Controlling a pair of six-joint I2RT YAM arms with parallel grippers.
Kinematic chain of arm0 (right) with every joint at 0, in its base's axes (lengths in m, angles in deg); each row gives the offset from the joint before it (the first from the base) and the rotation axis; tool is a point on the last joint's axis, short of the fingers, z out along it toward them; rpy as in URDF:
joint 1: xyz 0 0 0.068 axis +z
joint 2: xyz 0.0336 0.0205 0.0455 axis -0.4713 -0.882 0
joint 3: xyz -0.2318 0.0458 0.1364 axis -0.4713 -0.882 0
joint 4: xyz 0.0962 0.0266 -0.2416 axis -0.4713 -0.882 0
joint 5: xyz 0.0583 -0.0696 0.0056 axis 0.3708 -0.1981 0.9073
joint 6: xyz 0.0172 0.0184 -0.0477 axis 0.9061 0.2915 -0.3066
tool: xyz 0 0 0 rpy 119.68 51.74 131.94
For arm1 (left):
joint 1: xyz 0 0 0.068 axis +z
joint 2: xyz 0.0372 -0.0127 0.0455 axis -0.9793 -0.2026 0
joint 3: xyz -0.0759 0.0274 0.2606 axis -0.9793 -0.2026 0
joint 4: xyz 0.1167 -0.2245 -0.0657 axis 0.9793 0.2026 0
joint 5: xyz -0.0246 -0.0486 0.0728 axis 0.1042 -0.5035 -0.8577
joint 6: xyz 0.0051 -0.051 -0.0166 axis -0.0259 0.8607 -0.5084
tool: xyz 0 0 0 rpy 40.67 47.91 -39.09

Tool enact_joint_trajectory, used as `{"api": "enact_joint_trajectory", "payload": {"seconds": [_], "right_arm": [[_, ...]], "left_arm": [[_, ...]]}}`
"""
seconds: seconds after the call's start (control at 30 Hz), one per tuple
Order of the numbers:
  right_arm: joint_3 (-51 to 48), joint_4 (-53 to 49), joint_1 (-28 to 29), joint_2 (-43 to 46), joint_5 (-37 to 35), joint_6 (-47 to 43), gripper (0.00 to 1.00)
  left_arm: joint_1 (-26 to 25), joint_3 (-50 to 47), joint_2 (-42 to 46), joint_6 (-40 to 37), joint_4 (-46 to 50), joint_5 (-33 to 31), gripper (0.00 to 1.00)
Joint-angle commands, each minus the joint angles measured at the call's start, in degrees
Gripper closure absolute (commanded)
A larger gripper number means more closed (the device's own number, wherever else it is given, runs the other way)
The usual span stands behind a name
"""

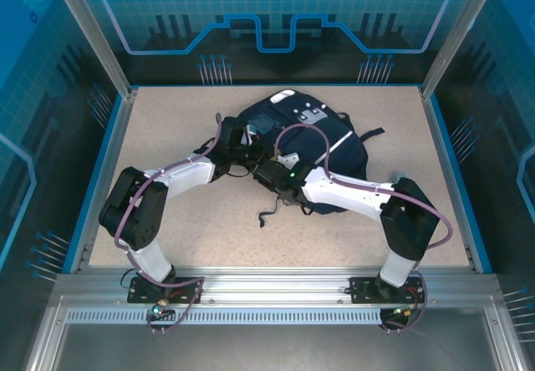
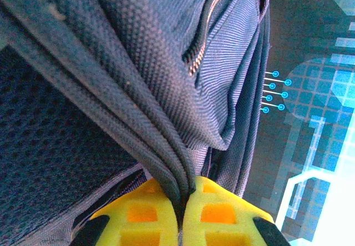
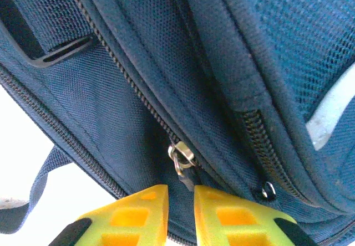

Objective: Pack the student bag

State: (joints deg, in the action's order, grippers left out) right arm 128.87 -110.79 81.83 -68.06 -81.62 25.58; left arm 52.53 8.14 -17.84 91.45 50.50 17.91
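Two arms reach from the near edge of the table (image 1: 167, 237) in the top view, and they meet over the student bag (image 1: 322, 141). The bag lies flat toward the far edge, a little right of centre. The left gripper (image 1: 244, 154) sits at the bag's left side and the right gripper (image 1: 269, 172) at its near side, both against the fabric.

From the left wrist, the yellow fingers (image 2: 138, 213) are pressed together on a thick fold of navy fabric (image 2: 166, 163), which rises out from between them. A zipper (image 2: 195, 63) runs along a panel beyond it.

From the right wrist, the yellow fingers (image 3: 133, 215) stand a narrow gap apart. A metal zipper pull (image 3: 181, 158) hangs right at that gap, but I cannot tell whether it is pinched. A white stripe (image 3: 333, 116) shows at the right.
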Motion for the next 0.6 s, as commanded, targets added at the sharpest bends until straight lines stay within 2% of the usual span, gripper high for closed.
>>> {"api": "enact_joint_trajectory", "payload": {"seconds": [0.0,0.2,0.33,0.5,0.57], "right_arm": [[1.46,2.57,0.60,-1.61,-4.37,-0.09,0.80],[1.55,5.53,0.86,-1.58,-9.55,-2.10,0.78],[0.23,9.77,1.39,-0.36,-11.07,-4.81,0.81],[0.11,11.83,1.30,-0.48,-14.53,-4.23,0.82],[1.23,9.65,0.98,-1.09,-16.12,-1.59,0.83]], "left_arm": [[-0.97,2.33,3.18,-0.38,-2.03,4.88,1.00],[-0.96,1.91,3.42,-0.23,-2.21,5.06,1.00],[-1.07,1.76,3.27,0.25,-2.64,5.18,1.00],[-1.04,1.45,3.22,0.65,-3.07,5.08,1.00],[-1.11,1.28,3.26,0.73,-3.13,5.08,1.00]]}}
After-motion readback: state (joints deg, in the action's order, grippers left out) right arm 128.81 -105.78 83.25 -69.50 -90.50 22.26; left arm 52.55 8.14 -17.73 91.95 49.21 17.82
